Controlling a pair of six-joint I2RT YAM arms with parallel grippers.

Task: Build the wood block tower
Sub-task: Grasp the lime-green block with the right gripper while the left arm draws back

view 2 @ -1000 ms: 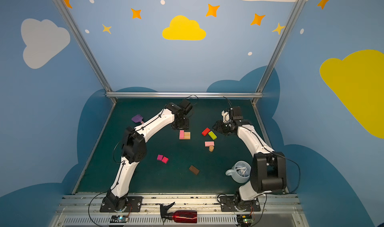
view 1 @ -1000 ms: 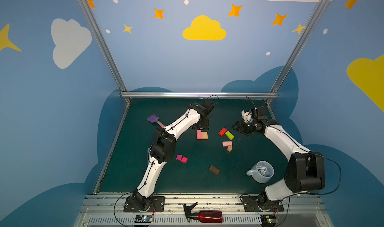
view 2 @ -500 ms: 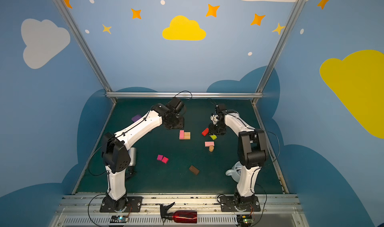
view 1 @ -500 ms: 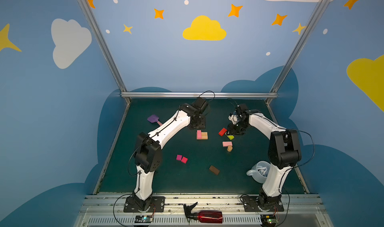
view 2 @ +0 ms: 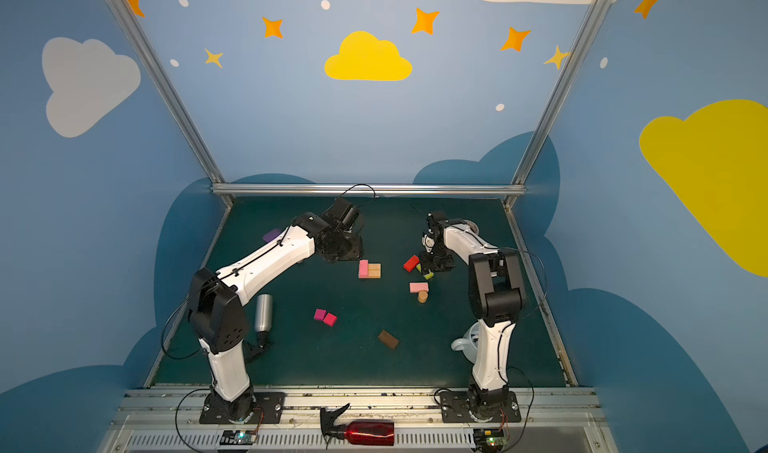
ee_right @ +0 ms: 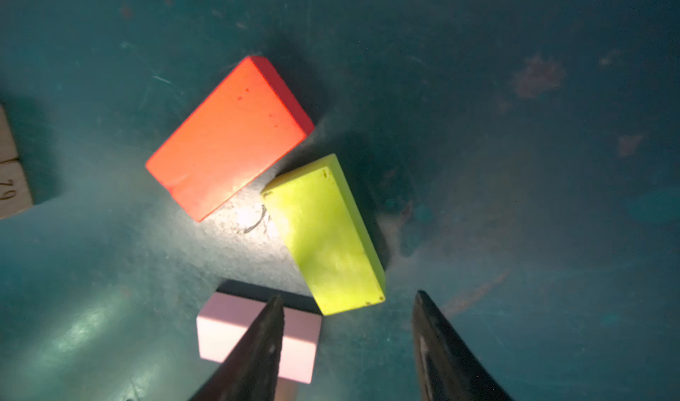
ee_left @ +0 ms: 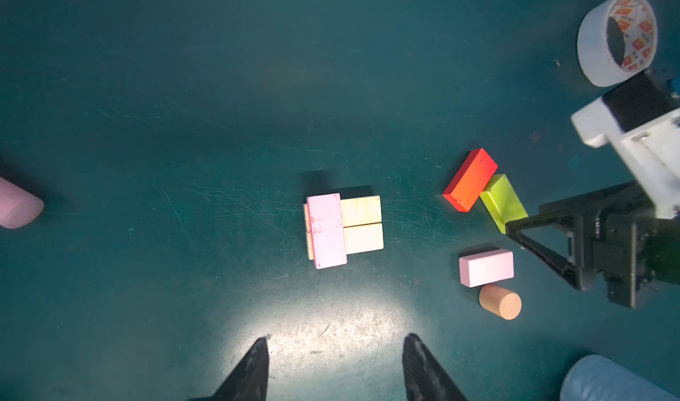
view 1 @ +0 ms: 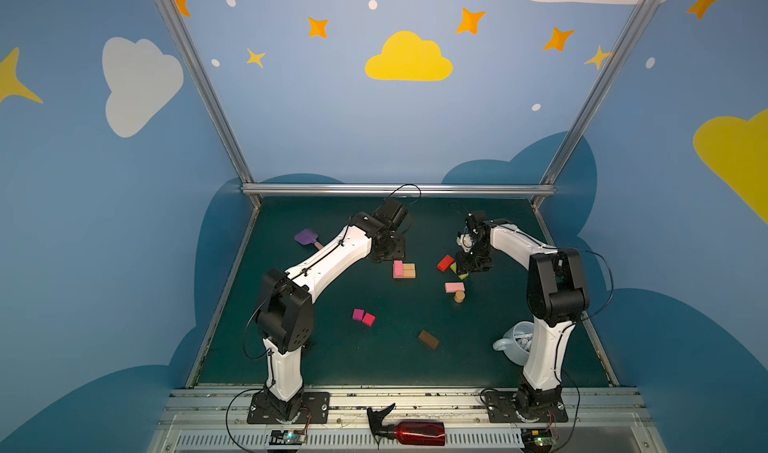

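Wood blocks [view 1: 445, 262] unmoved; right gripper [ee_right: 348, 294], jaws apart, now over lime-green block [ee_right: 323, 233]; left gripper [ee_left: 335, 336] likewise spread; tan block [ee_right: 9, 186] reads "79".

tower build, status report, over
Left jaws open, empty, near the tower: two tan blocks, one pink block across them. Right jaws open over the lime-green block. Red block touches its corner, loose pink block beside.

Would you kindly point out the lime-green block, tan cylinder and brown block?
lime-green block [ee_right: 327, 233]: right wrist view, top face.
tan cylinder [ee_left: 507, 304]: left wrist view, round end face.
brown block [view 1: 429, 338]: in a top view, top face.
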